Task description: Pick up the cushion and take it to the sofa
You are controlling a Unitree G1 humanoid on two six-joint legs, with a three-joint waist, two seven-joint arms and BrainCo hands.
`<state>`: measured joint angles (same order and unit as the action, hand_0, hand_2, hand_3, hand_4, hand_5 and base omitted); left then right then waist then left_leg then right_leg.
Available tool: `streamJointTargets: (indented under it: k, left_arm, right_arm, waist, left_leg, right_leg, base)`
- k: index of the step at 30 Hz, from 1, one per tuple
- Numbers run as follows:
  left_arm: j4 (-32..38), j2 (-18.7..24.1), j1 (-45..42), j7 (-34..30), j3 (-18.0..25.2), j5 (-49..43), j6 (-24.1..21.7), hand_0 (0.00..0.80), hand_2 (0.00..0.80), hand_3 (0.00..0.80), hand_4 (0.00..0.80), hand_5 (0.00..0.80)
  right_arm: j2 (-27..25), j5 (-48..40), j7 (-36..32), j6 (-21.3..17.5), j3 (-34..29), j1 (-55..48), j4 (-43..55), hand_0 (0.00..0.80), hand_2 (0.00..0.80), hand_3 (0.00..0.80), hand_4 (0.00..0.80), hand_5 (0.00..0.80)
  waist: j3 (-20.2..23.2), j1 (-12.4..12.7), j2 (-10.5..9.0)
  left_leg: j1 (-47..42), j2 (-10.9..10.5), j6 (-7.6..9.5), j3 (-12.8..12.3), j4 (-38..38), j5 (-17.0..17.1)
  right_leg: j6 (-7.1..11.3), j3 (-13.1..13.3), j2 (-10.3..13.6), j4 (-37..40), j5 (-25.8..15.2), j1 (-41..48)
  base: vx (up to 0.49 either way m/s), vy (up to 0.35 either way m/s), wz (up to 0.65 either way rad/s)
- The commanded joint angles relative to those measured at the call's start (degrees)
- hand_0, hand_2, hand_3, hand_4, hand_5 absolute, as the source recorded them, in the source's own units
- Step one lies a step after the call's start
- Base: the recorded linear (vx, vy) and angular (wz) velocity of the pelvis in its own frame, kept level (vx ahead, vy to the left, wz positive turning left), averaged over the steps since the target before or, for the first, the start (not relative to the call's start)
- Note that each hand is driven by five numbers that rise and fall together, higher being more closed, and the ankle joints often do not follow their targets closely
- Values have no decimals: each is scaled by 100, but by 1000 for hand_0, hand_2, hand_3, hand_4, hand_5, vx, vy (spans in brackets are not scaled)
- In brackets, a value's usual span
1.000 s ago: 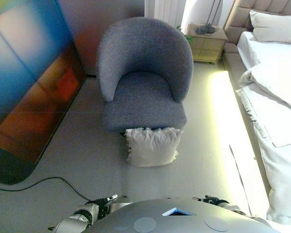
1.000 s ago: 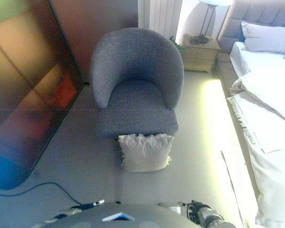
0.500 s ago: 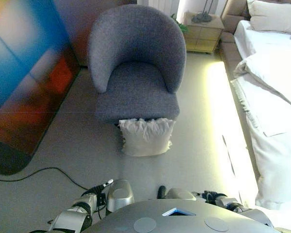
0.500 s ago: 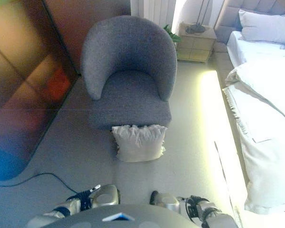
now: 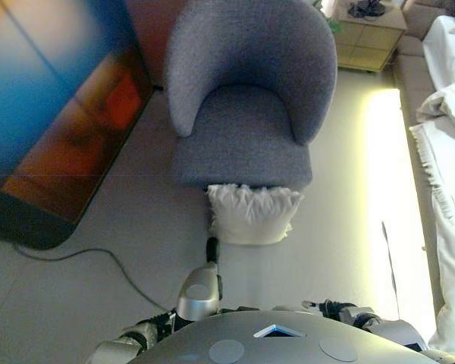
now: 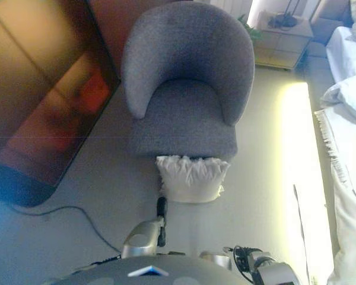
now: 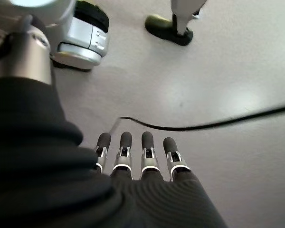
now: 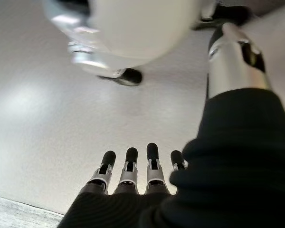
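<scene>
A white ruffled cushion [image 5: 254, 214] stands on the floor, leaning against the front of the grey armchair [image 5: 246, 98], whose seat holds nothing. Both hands hang low at my sides, well short of the cushion. My left hand [image 7: 147, 156] is open, its fingers straight and pointing down at bare floor. My right hand [image 8: 133, 175] is open too, fingers straight over the floor, holding nothing.
A large dark glossy panel [image 5: 53, 114] leans along the left side. A bed with white bedding [image 5: 451, 152] runs down the right. A pale nightstand [image 5: 371, 26] stands behind the armchair at the back right. Open floor lies between me and the cushion.
The whole picture has shifted, so the camera moved; armchair and cushion now show larger and a little to the right. The cushion has kept its place against the chair.
</scene>
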<state>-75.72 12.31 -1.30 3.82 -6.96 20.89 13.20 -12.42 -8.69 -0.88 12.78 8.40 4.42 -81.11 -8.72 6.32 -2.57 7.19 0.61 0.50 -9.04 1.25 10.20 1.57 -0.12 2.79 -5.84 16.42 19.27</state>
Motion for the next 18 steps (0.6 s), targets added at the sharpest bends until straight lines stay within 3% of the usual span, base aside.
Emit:
streamJointTargets:
  k: [1,2,4,5,7,8,9,11,13,15,18]
  left_arm:
    - [-128,59,28,-70,-47,-241,-124,0,0,0,0,0]
    - [-89,119,58,-99,-37,-274,-146,0,0,0,0,0]
    - [41,226,145,-91,-46,-289,-109,0,0,0,0,0]
    - [67,273,256,-71,-145,-195,-78,0,0,0,0,0]
    - [60,335,528,-99,-220,-100,-19,0,0,0,0,0]
    - [52,349,664,-92,-224,-57,7,0,0,0,0,0]
    - [50,346,802,-65,-254,-27,50,0,0,0,0,0]
    - [57,326,1015,-11,-381,72,80,0,0,0,0,0]
    - [58,271,1027,7,-437,199,21,0,0,0,0,0]
    - [65,213,926,23,-418,331,-24,0,0,0,0,0]
    - [47,154,799,255,-336,568,-116,0,0,0,0,0]
  right_arm:
    - [-41,-139,175,-26,-155,-322,375,0,0,0,0,0]
    - [-22,-93,189,-57,-157,-330,433,0,0,0,0,0]
    - [-23,66,185,-81,-64,-223,590,0,0,0,0,0]
    - [-31,-88,246,-70,42,-147,650,0,0,0,0,0]
    - [-33,-354,307,-86,141,-15,719,0,0,0,0,0]
    - [-40,-402,313,-60,156,66,776,0,0,0,0,0]
    - [-35,-491,327,-70,208,131,815,0,0,0,0,0]
    - [-8,-734,379,-173,303,193,910,0,0,0,0,0]
    - [11,-714,409,-301,289,155,959,0,0,0,0,0]
    - [21,-382,355,-356,258,73,983,0,0,0,0,0]
    - [-2,193,171,-360,327,-13,965,0,0,0,0,0]
  waist:
    - [424,-47,-147]
    - [465,-34,-203]
    - [467,-76,-198]
    - [426,-120,-149]
    - [298,-131,-38]
    - [239,-110,49]
    - [157,-128,114]
    - [-49,-267,222]
    - [-120,-386,244]
    - [-100,-442,264]
    - [31,-398,209]
  left_leg:
    - [643,-145,118,14,-851,-1165]
    - [567,-215,208,-4,-812,-1227]
    - [253,-268,304,-36,-661,-1364]
    - [133,-245,322,-16,-583,-1362]
    - [36,-139,236,-44,-545,-1331]
    - [-29,-27,165,-83,-499,-1305]
    - [-156,62,106,-93,-419,-1307]
    - [-232,233,19,-95,-328,-1328]
    - [-252,335,-27,-134,-206,-1259]
    - [-397,458,-84,-123,-78,-1245]
    - [-433,601,-184,-37,-45,-1191]
  right_leg:
    - [578,-823,297,-1934,-379,-146]
    - [746,-875,392,-2264,-778,-290]
    - [822,-909,548,-2675,-1309,-925]
    - [784,-979,510,-2492,-1093,-1249]
    - [635,-1402,551,-1979,-766,-1731]
    - [561,-1661,723,-1717,-797,-1967]
    - [538,-1759,855,-1491,-872,-2222]
    - [565,-1570,987,-936,-1152,-2630]
    - [643,-1318,1137,-347,-1689,-2675]
    - [709,-1213,1178,-180,-1686,-2550]
    - [754,-1261,1062,137,-1488,-2224]
  base:
    - [630,182,-40]
    - [585,151,-30]
    - [436,103,-12]
    - [282,38,-18]
    - [180,-47,-4]
    - [69,-113,6]
    - [-13,-152,-3]
    - [-42,-178,5]
    - [1,-173,23]
    - [115,-172,21]
    - [153,-261,22]
